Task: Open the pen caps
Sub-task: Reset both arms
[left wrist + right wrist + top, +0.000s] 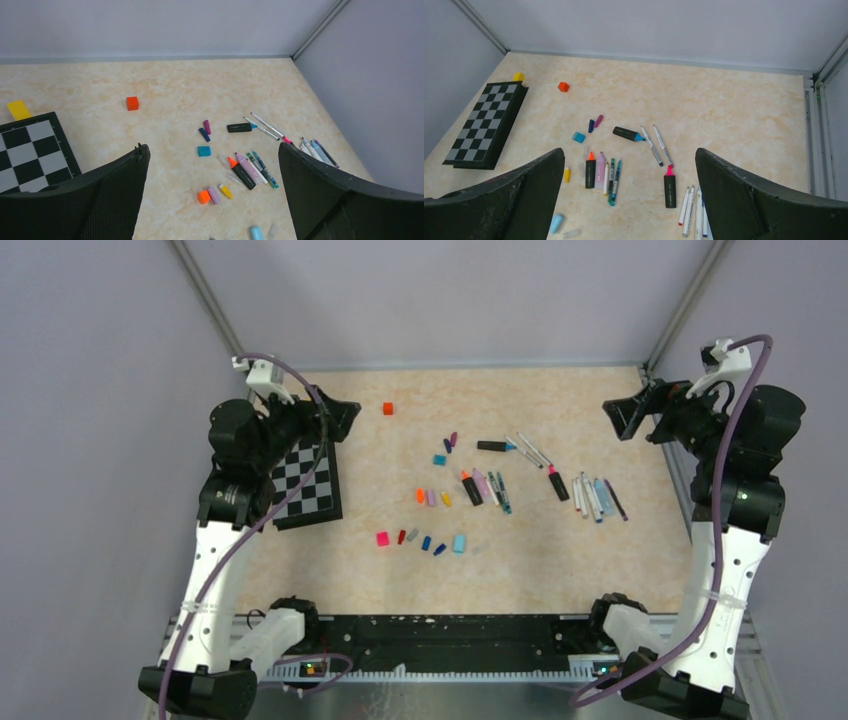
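Several pens (485, 487) lie scattered mid-table with bare coloured tips: a black highlighter with an orange tip (241, 172), one with a blue tip (628, 134), one with a pink tip (669, 187), and thin white pens (592, 498) at the right. Loose pen caps (420, 540) lie in a row nearer the arms. More pen caps (214, 195), orange, pink and yellow, and a teal cap (203, 151) lie by the pens. My left gripper (335, 420) (212, 150) and right gripper (630, 415) (629, 150) hover high at the table's sides, both open and holding nothing.
A black-and-white checkerboard (305, 480) lies at the left under my left arm. A small red cube (388, 408) sits toward the back and a yellow cube (517, 76) at the board's far end. Grey walls enclose the table on three sides.
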`<state>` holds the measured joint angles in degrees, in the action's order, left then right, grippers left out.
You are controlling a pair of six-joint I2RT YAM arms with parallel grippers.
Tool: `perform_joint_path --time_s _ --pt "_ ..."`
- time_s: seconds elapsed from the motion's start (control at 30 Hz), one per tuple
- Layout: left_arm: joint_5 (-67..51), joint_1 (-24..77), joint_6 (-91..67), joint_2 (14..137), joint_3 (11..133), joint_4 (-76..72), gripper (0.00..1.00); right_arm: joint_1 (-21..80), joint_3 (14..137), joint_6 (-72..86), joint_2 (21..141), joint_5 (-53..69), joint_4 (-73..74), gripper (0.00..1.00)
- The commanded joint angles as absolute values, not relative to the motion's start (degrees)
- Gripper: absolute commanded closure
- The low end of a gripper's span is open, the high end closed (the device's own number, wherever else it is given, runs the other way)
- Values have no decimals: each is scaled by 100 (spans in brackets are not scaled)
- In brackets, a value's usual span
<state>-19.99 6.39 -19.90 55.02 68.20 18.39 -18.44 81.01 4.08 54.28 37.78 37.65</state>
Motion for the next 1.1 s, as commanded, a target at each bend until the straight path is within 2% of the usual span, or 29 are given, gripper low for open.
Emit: perform_joint_path --time_s 0.0,0.3,0.73,1.07 --pt "-2341 606 -2378 5606 6596 901 1 -1971 8081 352 5386 3718 3616 1" --pt "-2299 602 -2239 5806 6600 870 1 -1986 7841 220 5311 3599 3579 1" --pt "-2420 609 -2217 5442 5915 635 1 -1978 7736 115 5096 3369 3494 1" --pt "-2339 615 -1882 5000 5714 940 1 -2120 7538 592 5024 3530 3153 2"
